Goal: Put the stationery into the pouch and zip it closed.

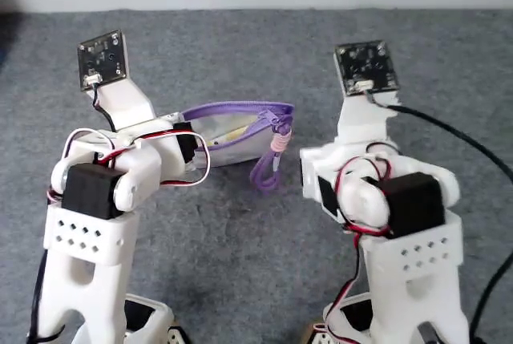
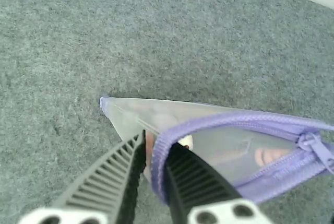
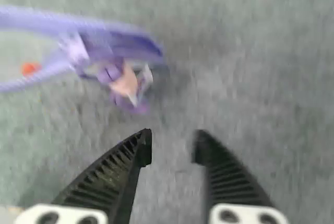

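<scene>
Pouch [image 1: 232,139]: frosted plastic wedge, purple zip gaping, mid-way across the fuzzy grey table [image 1: 240,55].
Left gripper [image 2: 155,153]: ribbed black jaws pinching the zip band.
Right gripper [image 3: 172,145]: jaws spread, near the tassel [image 3: 125,80].

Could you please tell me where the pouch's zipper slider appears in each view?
High view: zipper slider at the pouch end nearest the right arm.
Left wrist view: zipper slider at the purple zip's far end from the left pincer, which clamps the pouch edge.
Right wrist view: zipper slider beyond the open right pincer, pink charm close by.
Shared landmark: the purple zip.
</scene>
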Motion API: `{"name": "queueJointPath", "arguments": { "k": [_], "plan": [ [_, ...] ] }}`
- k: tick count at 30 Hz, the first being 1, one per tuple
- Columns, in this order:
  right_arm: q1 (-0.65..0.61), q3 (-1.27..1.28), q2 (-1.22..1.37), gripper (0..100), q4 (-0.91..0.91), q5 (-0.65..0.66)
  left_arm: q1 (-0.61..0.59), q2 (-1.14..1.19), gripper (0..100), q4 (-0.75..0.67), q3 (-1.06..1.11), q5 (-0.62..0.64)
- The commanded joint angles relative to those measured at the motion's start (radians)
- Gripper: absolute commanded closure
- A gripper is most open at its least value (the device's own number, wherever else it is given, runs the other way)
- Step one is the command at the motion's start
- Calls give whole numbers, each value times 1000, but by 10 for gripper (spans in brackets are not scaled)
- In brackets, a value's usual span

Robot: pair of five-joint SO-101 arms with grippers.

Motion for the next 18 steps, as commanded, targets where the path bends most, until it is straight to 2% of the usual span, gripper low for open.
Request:
{"name": "queueJointPath", "arguments": {
  "k": [1, 5, 9, 14, 18],
  "plan": [
    [10, 43, -19, 805, -7, -28, 6, -14, 988, -5, -45, 9],
    [-45, 141, -36, 823, -99, -25, 6, -14, 988, -5, -45, 9],
    [-90, 325, -127, 823, -274, -11, 6, -14, 988, -3, -45, 9],
    [-90, 600, -312, 823, -516, 71, 6, -12, 988, 11, -44, 9],
    [-90, 736, -418, 823, -661, 83, 6, -9, 988, 9, -44, 9]
  ]
}}
